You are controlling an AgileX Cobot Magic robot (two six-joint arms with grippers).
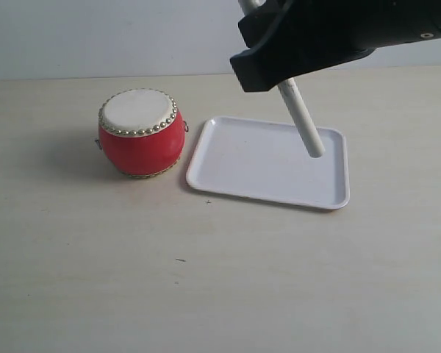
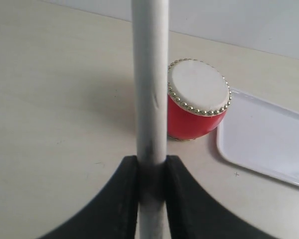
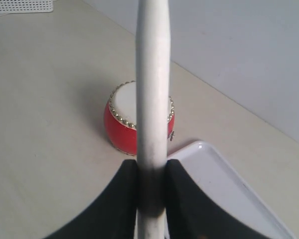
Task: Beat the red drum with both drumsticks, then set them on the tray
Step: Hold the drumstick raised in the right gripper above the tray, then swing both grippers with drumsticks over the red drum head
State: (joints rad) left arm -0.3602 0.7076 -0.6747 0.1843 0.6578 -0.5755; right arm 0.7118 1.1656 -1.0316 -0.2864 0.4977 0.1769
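Left wrist view: the black jaws of the left gripper (image 2: 152, 167) are seen closed around a slim pale cream wooden stick, the left drumstick (image 2: 150, 74), with no gap on either side of the shaft. Grey scuffs are noted on the shaft just past the jaws. Beyond it, the small glossy red drum (image 2: 197, 94), with a cream skin ringed by brass studs, is found upright on the pale wooden table (image 2: 55, 99). The flat white plastic tray (image 2: 269, 134) is seen just beside the drum.

Right wrist view: the right gripper (image 3: 152, 172) is likewise clamped on a second pale stick, the right drumstick (image 3: 152, 74). The drum is seen farther off, partly hidden by the shaft, and the tray corner lies beside it.

Exterior view: the drum and tray are recorded side by side, a narrow gap between them. The right drumstick is held tilted, its rounded tip over the tray's right part. Contact cannot be told. The left gripper is not seen there.
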